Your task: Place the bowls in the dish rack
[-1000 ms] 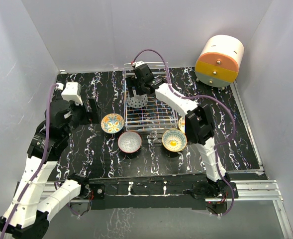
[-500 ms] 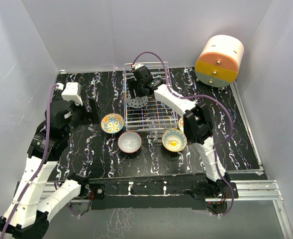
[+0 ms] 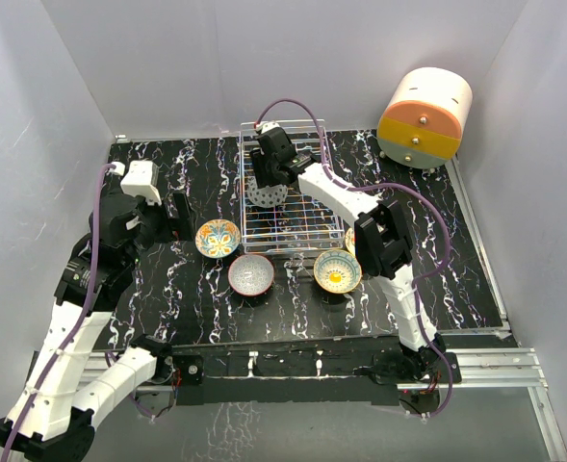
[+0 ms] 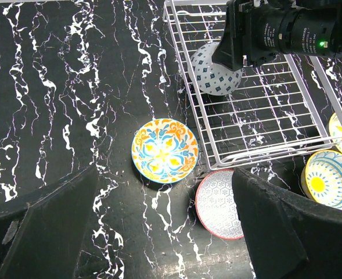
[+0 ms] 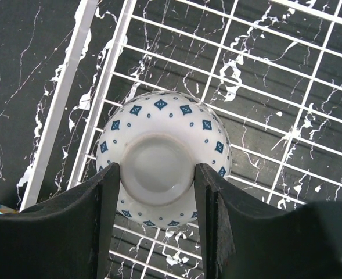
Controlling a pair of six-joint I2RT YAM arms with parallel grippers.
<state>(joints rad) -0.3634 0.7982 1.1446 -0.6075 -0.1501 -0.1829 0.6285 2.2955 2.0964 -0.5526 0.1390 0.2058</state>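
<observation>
the right gripper [image 5: 156, 170] stands half-closed, one finger on each side of the raised foot of an upturned white bowl [image 5: 159, 113], whose body spreads toward 6 o'clock of the fingers; whether they press it i cannot tell. that bowl lies inside the dish rack [image 3: 302, 212], against its 9 o'clock side. on the table [image 3: 167, 298], from 6 to 8 o'clock of the rack, sit a yellow bowl [image 3: 338, 270], a red-rimmed bowl [image 3: 251, 274] and an orange bowl [image 3: 218, 238], with the left gripper [image 3: 179, 217] wide and empty near 9 o'clock of the orange one.
</observation>
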